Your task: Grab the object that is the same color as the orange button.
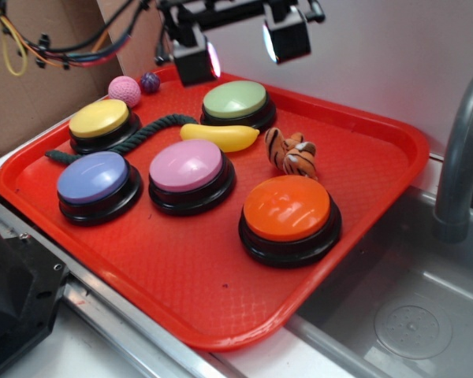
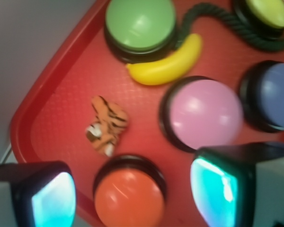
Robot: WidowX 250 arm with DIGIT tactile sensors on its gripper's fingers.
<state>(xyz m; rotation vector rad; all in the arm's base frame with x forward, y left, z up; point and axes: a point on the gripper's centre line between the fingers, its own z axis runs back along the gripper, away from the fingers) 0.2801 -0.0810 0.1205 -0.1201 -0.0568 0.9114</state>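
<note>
Orange button [image 1: 288, 208] sits just beside the tiger [image 1: 293, 153], banana [image 1: 220, 136] nearby, with the released pincer [image 1: 240, 43] above.

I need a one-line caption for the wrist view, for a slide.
Open gripper above a red tray, with the plush tiger lying free between the orange button and green button.

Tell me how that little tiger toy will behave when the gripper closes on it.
The tiger toy looks plush, so it will probably squash and feel light. Lying flat and lumpy on the red tray, it seems unlikely to roll. Fuzzy fabric should grip well.
</note>
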